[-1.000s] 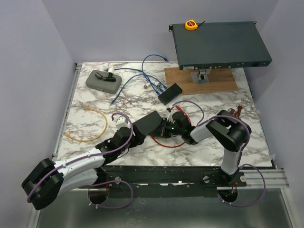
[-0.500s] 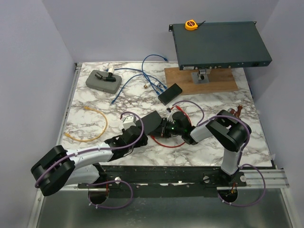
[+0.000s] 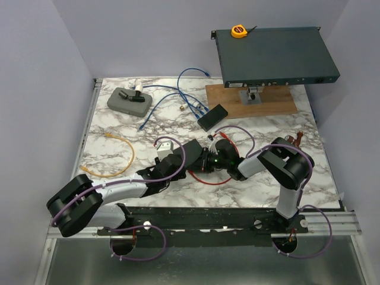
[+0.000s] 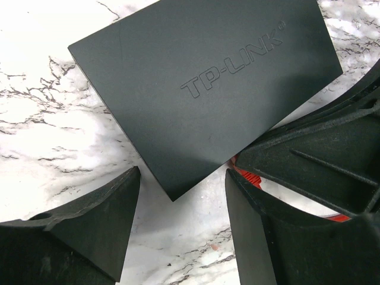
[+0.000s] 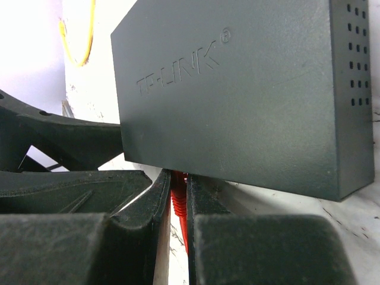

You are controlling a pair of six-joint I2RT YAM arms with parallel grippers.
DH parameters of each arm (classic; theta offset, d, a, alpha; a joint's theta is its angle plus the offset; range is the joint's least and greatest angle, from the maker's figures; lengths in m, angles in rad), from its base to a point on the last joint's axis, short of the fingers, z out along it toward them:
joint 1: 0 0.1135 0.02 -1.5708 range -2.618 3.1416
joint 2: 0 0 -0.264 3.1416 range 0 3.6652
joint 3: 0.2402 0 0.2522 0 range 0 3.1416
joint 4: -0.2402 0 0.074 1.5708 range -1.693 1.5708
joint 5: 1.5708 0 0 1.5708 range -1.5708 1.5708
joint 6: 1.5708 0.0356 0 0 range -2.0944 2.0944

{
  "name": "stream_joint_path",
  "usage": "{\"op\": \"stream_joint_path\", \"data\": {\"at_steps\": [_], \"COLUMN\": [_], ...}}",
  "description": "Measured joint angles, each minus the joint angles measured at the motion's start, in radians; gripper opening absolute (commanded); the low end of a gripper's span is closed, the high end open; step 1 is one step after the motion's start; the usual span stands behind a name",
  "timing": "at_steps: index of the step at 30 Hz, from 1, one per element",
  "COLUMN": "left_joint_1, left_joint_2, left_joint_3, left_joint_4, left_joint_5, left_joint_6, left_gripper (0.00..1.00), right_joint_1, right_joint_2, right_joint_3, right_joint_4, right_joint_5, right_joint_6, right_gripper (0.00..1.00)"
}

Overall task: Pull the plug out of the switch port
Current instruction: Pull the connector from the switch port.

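switch (image 3: 191,152) lies between left end effector (image 4: 181,181) and right end effector (image 5: 178,178); plug (image 5: 179,202) on its right

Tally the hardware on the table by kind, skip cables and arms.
Small black boxes: 2
Rack unit: 1
Tape measure: 1
Grey case: 1
Wood board: 1
Total: 6

Matt black plastic switch (image 4: 202,89), ribbed red plastic plug (image 5: 177,199), glossy marble-patterned table (image 3: 267,127), bare wood board (image 3: 279,105)
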Motion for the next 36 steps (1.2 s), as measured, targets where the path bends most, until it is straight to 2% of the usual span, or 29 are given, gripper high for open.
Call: {"op": "stream_joint_path", "data": {"at_steps": [36], "left_joint_1": [0.003], "left_joint_2": [0.072], "left_joint_3": [0.043], "left_joint_4": [0.027], "left_joint_5": [-0.010], "left_joint_6": [0.009], "left_gripper": [0.60], "right_joint_1": [-0.007], "right_joint_2": [-0.053], "right_joint_3": [-0.014], "right_joint_4": [-0.091], "right_joint_5": [-0.033], "right_joint_6": [-0.061], "right_gripper": [0.01]}}
